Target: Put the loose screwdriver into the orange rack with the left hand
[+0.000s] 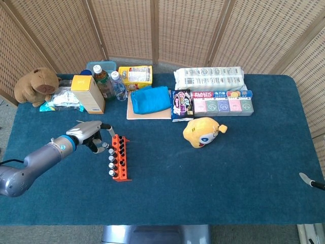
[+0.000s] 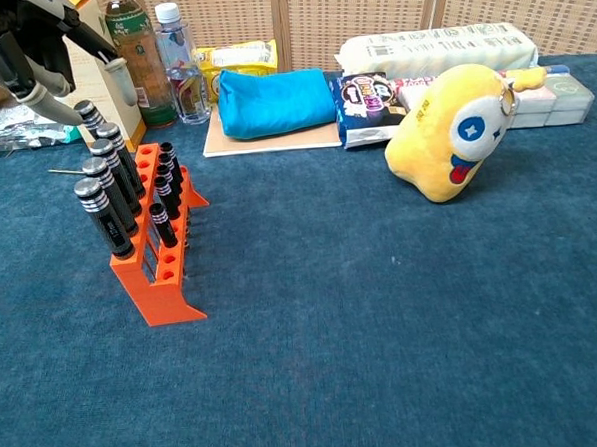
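While one left hand (image 1: 92, 135) hovers, one orange rack (image 2: 159, 276) stands

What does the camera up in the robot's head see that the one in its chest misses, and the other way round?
Only the head view shows the whole left arm, the capybara plush, the table's edges and a tip of the right hand at the far right.

Only the chest view shows the screwdriver handles' ribbed grips and a thin metal shaft behind the rack.

Both show the orange rack, the left hand at its far end, the yellow plush, the blue pouch and the bottles.
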Robot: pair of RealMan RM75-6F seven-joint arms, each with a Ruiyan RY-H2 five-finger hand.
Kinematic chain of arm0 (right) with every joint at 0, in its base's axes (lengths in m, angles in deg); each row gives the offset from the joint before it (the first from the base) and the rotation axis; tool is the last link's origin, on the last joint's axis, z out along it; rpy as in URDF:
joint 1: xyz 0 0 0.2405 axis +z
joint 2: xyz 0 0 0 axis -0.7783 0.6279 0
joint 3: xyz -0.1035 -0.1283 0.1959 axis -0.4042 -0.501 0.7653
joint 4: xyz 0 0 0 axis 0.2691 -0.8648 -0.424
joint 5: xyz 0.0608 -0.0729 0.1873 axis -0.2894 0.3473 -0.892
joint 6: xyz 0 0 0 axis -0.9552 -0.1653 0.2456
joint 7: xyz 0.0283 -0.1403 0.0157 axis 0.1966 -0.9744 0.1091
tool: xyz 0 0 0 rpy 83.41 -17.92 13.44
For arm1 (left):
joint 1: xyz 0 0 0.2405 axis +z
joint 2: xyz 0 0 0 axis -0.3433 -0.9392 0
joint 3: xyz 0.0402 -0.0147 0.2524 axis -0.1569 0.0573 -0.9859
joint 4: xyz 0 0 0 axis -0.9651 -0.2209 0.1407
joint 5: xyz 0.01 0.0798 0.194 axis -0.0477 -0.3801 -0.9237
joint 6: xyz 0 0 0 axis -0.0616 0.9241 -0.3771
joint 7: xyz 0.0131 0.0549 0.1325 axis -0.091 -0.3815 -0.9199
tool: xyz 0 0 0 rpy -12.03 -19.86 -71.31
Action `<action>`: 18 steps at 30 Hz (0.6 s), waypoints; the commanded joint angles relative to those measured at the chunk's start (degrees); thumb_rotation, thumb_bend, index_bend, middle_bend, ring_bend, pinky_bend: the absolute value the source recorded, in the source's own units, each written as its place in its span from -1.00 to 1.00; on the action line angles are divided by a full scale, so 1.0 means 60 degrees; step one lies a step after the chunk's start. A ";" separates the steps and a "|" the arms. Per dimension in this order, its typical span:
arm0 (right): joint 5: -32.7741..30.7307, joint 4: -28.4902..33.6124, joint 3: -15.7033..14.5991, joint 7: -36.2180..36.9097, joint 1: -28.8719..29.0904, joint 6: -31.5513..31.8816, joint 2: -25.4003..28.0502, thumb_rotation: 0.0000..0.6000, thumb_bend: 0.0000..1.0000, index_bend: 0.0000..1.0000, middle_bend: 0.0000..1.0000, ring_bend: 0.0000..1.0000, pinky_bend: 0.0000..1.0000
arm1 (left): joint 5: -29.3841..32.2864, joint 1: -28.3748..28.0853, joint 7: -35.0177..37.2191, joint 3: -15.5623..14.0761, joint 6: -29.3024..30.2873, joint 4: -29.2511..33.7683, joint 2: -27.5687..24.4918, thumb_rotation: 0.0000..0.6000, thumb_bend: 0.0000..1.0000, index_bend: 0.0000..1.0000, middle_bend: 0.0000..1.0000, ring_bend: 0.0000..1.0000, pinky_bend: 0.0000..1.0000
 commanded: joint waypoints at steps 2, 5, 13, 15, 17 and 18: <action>0.0002 0.0004 0.0001 -0.0011 0.0001 0.0004 -0.0002 1.00 -1.00 -0.85 -1.00 -1.00 -1.00 | 0.0003 0.0062 -0.0007 0.0059 0.0191 0.0048 -0.0009 1.00 -0.34 -0.40 1.00 0.97 1.00; -0.0004 0.0003 0.0004 -0.0018 0.0003 0.0003 -0.0007 1.00 -1.00 -0.85 -1.00 -1.00 -1.00 | -0.0017 0.0180 0.0018 0.0176 0.0486 0.0083 0.0004 1.00 -0.34 -0.43 1.00 0.96 1.00; -0.0040 0.0014 0.0015 -0.0033 0.0004 -0.0004 -0.0009 1.00 -1.00 -0.85 -1.00 -1.00 -1.00 | -0.0351 0.0726 0.0176 0.0729 0.1284 0.0050 0.0397 1.00 -0.34 -0.44 1.00 0.94 1.00; -0.0046 0.0017 0.0017 -0.0033 0.0008 -0.0016 -0.0009 1.00 -1.00 -0.85 -1.00 -1.00 -1.00 | -0.0502 0.0870 0.0223 0.0866 0.1344 0.0019 0.0475 1.00 -0.34 -0.44 1.00 0.94 1.00; -0.0057 0.0014 0.0020 -0.0026 0.0008 -0.0022 -0.0007 1.00 -1.00 -0.84 -1.00 -1.00 -1.00 | -0.0632 0.0995 0.0280 0.1005 0.1420 0.0016 0.0508 1.00 -0.34 -0.44 1.00 0.94 1.00; -0.0063 0.0012 0.0023 -0.0026 0.0008 -0.0023 -0.0007 1.00 -1.00 -0.84 -1.00 -1.00 -1.00 | -0.0722 0.1082 0.0315 0.1088 0.1463 0.0021 0.0515 1.00 -0.34 -0.44 1.00 0.94 1.00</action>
